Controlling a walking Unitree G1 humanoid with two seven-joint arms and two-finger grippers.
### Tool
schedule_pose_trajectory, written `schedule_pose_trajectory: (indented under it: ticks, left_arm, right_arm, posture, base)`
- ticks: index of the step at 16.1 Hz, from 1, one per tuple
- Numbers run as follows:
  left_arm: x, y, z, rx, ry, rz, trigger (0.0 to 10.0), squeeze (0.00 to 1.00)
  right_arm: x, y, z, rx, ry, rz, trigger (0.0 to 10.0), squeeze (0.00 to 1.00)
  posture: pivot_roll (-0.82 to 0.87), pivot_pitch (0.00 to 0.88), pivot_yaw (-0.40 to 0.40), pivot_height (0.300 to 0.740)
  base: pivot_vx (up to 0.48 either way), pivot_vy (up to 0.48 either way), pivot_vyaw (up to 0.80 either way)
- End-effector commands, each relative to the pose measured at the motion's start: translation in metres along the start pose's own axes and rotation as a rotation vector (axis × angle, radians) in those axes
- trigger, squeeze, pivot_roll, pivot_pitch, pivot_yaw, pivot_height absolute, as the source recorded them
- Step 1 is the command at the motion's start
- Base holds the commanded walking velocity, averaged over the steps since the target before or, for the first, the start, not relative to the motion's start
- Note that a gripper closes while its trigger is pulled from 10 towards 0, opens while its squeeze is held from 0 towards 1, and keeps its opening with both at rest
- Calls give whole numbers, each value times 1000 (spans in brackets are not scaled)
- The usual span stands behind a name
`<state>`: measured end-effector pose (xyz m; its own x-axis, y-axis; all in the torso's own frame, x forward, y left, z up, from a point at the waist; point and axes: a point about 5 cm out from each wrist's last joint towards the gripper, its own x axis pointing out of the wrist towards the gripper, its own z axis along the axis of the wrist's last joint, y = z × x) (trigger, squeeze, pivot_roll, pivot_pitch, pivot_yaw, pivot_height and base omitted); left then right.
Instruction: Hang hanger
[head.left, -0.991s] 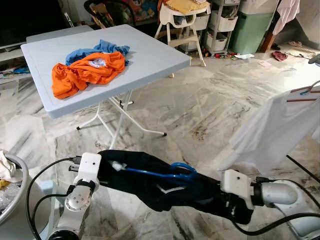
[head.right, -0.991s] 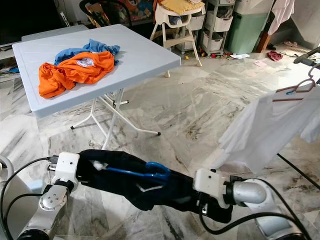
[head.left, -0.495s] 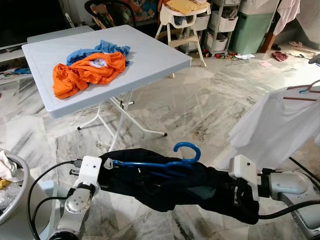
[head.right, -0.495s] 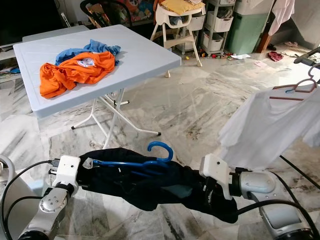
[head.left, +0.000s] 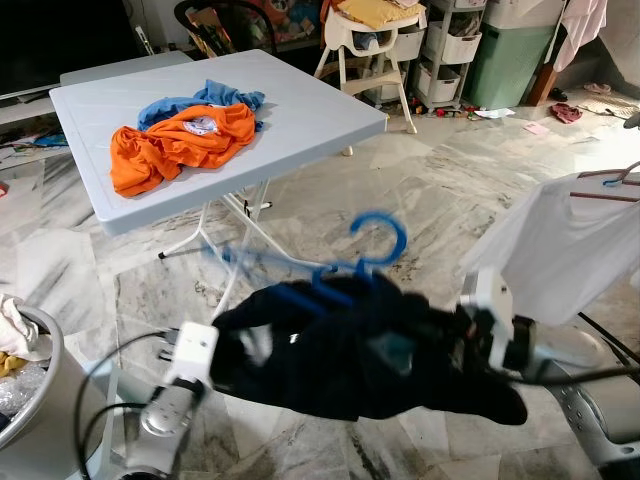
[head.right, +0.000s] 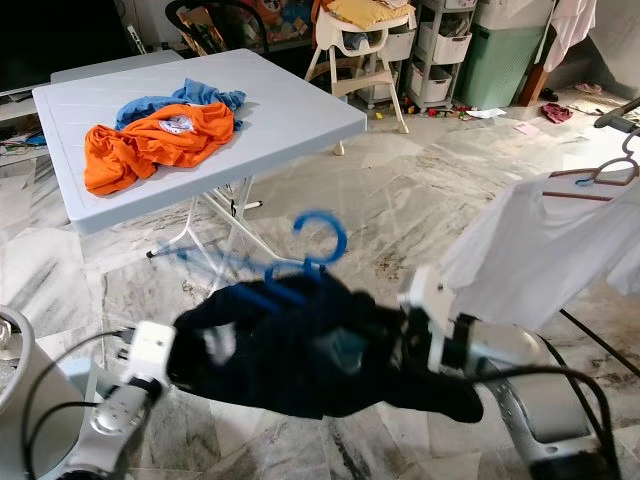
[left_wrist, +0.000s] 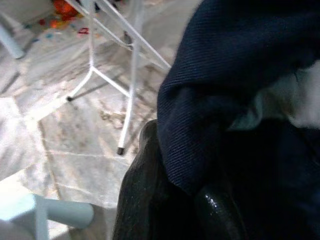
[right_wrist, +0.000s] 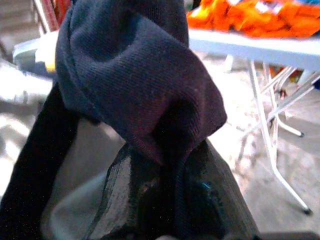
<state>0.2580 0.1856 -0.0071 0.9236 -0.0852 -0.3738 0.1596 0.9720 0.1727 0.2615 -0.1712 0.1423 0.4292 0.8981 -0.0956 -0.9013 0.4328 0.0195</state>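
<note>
A dark navy garment (head.left: 350, 360) is held bunched with a blue hanger (head.left: 340, 280) only partly in it, stretched between my two arms at waist height. The hanger's hook (head.left: 385, 238) stands up above the cloth, blurred by motion. My left gripper (head.left: 228, 345) is buried in the garment's left end, and in the left wrist view its fingers (left_wrist: 145, 200) pinch the navy cloth. My right gripper (head.left: 452, 335) is shut on the right end, with cloth bunched over its fingers (right_wrist: 135, 190). A white shirt (head.left: 565, 250) hangs on its own hanger (head.left: 612, 180) at the right.
A pale blue folding table (head.left: 310, 110) stands ahead on the left with an orange shirt (head.left: 180, 140) and a blue shirt (head.left: 215, 97) on it. A grey basket (head.left: 35, 385) sits at my left. A high chair (head.left: 365, 40) and bins stand at the back. Marble floor lies between.
My right arm has raised the navy garment and blue hanger. The hook now stands higher and upright, where a second ago it lay flat on the cloth.
</note>
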Motion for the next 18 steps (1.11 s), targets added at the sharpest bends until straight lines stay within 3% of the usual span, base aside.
schedule_pose_trajectory:
  ticks: [1, 4, 6, 9, 10, 12, 13, 16, 18]
  left_arm:
    - [-1, 0, 0, -5, 1, 2, 0, 0]
    - [1, -6, 6, -17, -40, -5, 0, 0]
    - [0, -7, 8, -12, -54, -5, 0, 0]
    - [-3, -11, 3, -6, -36, -16, 0, 0]
    - [-3, -15, 0, -15, -7, -37, 9804, 0]
    - [-4, -21, -2, 27, 9, -98, 10000, 0]
    - [-4, -22, -1, 38, 4, -111, 10000, 1000]
    - [-7, -22, 0, 32, -27, -127, 10000, 1000]
    - [-13, -33, 3, 69, -75, -244, 10000, 1000]
  right_arm:
    - [5, -5, 22, -34, -101, -53, 10000, 0]
    - [15, -8, 15, -53, -81, -134, 10000, 0]
    - [20, 2, 3, -73, -18, -99, 10000, 0]
    - [21, 1, 1, -69, -3, -112, 10000, 0]
    - [21, 0, -1, -84, 28, -110, 10000, 0]
    - [17, -3, -9, -156, 130, -98, 10000, 0]
    - [16, -5, -12, -169, 157, -107, 10000, 0]
    - [15, -10, -11, -168, 163, -122, 10000, 0]
    - [16, -9, -16, -198, 191, -113, 10000, 0]
  posture:
    - [-103, 0, 49, 740]
    - [-99, 0, 44, 740]
    - [-95, 0, 42, 740]
    - [-95, 0, 42, 740]
    - [-96, 0, 41, 740]
    - [-97, 0, 41, 740]
    - [-97, 0, 39, 740]
    - [-97, 0, 37, 740]
    - [-94, 0, 37, 740]
  base:
    - [0, 0, 0]
    - [0, 0, 0]
    - [0, 0, 0]
    - [0, 0, 0]
    - [0, 0, 0]
    - [0, 0, 0]
    - [0, 0, 0]
    - [0, 0, 0]
    - [0, 0, 0]
